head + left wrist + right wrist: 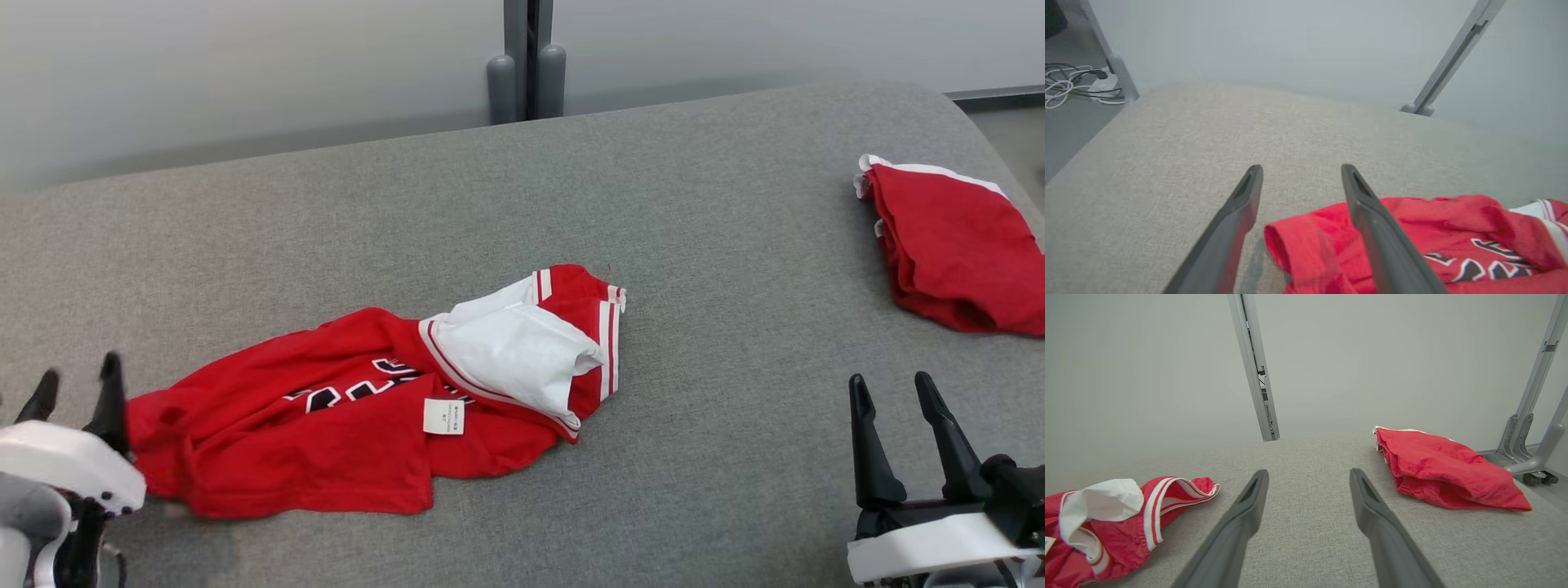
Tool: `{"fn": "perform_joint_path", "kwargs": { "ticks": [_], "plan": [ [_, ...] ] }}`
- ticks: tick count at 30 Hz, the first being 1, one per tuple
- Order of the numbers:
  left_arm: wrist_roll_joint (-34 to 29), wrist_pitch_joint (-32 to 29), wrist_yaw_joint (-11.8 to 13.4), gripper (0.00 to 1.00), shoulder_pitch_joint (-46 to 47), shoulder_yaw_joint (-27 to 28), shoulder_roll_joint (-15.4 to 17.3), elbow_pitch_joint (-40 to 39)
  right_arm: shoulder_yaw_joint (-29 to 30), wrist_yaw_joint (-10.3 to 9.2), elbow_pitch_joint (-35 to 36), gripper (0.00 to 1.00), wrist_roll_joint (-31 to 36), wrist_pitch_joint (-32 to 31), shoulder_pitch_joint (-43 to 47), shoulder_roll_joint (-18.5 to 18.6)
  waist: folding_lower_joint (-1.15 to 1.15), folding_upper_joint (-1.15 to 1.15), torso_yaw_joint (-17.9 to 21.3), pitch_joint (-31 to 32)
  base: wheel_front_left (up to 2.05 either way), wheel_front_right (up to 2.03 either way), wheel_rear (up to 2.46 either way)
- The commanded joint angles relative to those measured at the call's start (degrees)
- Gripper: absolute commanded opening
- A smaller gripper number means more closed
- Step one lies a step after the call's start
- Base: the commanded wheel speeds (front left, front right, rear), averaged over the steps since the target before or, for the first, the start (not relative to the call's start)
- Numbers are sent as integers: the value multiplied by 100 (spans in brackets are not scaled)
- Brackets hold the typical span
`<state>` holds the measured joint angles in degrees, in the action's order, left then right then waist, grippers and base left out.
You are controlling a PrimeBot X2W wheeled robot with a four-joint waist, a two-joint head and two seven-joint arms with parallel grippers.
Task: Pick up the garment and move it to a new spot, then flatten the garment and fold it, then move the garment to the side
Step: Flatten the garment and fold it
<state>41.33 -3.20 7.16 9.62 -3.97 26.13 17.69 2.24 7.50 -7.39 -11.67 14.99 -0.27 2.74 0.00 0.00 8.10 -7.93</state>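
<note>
Red jersey (326, 441), white-trimmed, lettered, crumpled: near left of centre on grey fabric counter (653, 204), white tag (443, 416) showing. Left gripper (75, 382): fingers spread, empty, at jersey's left edge. Right gripper (890, 382): fingers spread, empty, near right. Second red garment (955, 253): folded, far right.

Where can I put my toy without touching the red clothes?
Big bare patch in the middle, between the crumpled red jersey and the folded red garment. The far strip along the wall is bare too. Crowded: near left, where the jersey lies at the left jaws.
</note>
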Motion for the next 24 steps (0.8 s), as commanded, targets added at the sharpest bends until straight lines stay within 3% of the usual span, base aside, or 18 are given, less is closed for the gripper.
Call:
{"fn": "perform_joint_path", "kwargs": {
  "ticks": [1, 8, 15, 24],
  "plan": [
    [-43, -80, -97, 100, 62, -121, -30, -140, 20, -1, -8, 100, 27, 28, 41, 32, 0, 0, 5, 17, 0, 0, 0],
    [-407, -936, -461, 100, 753, -1496, -595, -1213, -139, 0, -27, 100, 41, 28, -30, 29, 0, 0, 133, 60, 0, 0, 0],
    [-764, -1646, -833, 100, 1263, -2746, -1201, -1122, -171, -1, -64, 100, 56, 28, 23, 32, 0, 0, 417, 187, 0, 0, 0],
    [-1346, -2074, -877, 100, 1610, -3470, -1291, -866, -200, 0, -60, 100, -32, 28, 161, 29, 0, 0, 573, 247, 0, 0, 0]
  ]
}}
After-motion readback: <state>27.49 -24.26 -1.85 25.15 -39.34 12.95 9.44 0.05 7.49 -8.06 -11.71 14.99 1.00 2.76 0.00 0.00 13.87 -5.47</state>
